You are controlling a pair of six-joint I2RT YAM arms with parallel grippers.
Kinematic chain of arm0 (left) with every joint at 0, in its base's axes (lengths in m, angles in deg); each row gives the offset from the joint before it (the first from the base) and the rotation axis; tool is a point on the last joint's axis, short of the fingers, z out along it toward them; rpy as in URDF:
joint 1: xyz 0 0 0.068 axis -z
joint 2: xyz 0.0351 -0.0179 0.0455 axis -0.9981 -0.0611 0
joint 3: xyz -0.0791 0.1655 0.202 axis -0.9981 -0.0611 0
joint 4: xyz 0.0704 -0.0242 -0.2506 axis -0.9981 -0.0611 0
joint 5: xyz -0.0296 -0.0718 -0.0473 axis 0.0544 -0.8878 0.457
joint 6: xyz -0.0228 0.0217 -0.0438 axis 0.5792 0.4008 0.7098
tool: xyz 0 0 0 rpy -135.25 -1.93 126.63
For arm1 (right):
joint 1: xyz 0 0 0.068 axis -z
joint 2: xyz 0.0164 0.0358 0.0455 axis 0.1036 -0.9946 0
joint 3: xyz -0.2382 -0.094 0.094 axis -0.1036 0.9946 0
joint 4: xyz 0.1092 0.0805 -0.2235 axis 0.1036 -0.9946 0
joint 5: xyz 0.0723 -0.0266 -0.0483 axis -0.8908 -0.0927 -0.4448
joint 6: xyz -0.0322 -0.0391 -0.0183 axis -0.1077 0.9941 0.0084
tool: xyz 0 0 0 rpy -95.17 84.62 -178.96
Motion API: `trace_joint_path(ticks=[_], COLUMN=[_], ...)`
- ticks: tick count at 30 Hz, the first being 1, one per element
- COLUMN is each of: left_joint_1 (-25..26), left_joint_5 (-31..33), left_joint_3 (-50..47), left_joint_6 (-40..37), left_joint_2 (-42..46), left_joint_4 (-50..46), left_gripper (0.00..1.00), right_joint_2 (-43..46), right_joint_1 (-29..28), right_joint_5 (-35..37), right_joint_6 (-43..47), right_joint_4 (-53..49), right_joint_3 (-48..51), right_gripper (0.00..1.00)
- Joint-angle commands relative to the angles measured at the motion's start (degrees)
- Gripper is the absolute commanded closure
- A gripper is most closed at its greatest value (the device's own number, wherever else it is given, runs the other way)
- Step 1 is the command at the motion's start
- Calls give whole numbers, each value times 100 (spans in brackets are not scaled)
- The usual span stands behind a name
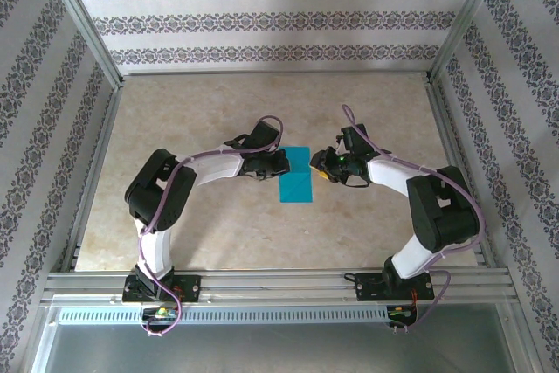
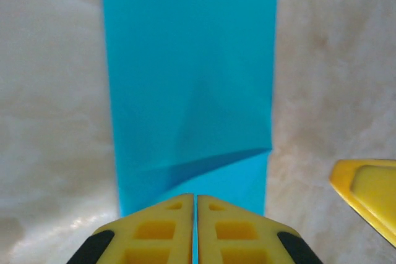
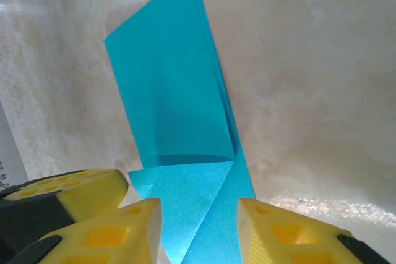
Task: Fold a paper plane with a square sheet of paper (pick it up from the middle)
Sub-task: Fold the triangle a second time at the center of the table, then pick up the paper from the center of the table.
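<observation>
Teal-blue, thin, creased: looking at the square sheet of paper (image 1: 295, 174), folded down to a long rectangle. Lying flat on the pale marbled bench (image 1: 218, 233), directly between the two pincers and close against both. Stretching away ahead of the left pincer (image 2: 196, 199) in the left wrist view, with an upper layer raised slightly and casting a shadow just ahead of the tips. Showing a curled fold edge and a diagonal crease just ahead of the right pincer (image 3: 199, 205) in the right wrist view. Holding the left pincer shut, yellow fingers (image 2: 161, 227) pressed together without a gap, tips sitting over the near edge of the sheet; not telling whether pinching it or only pressing on it. Holding the right pincer partly open, with a moderate gap between the tips and blue paper showing through that gap, gripping nothing. Catching one yellow finger of the other pincer at the side in each wrist view.
</observation>
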Motion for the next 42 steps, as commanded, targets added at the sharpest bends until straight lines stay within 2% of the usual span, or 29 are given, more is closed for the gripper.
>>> trace_joint_path(ticks=[1, 9, 28, 38, 42], left_joint_1=[-79, -110, -139, -150, -150], left_joint_5=[143, 102, 110, 67, 64], left_joint_3=[41, -11, -252, -296, -297], left_joint_6=[112, 220, 469, 505, 514], left_joint_2=[-112, -317, -431, -435, -431], left_joint_4=[110, 181, 222, 255, 247], left_gripper=[91, 94, 95, 95, 95], right_joint_2=[-217, -409, -821, -980, -818], right_joint_1=[-28, -131, -389, -445, -426], right_joint_5=[-48, -120, -102, 45, 306], right_joint_6=[-153, -197, -342, -357, -397], right_joint_4=[37, 37, 16, -114, -195], right_joint_3=[-46, -148, -461, -545, -451], right_gripper=[63, 65, 70, 72, 72])
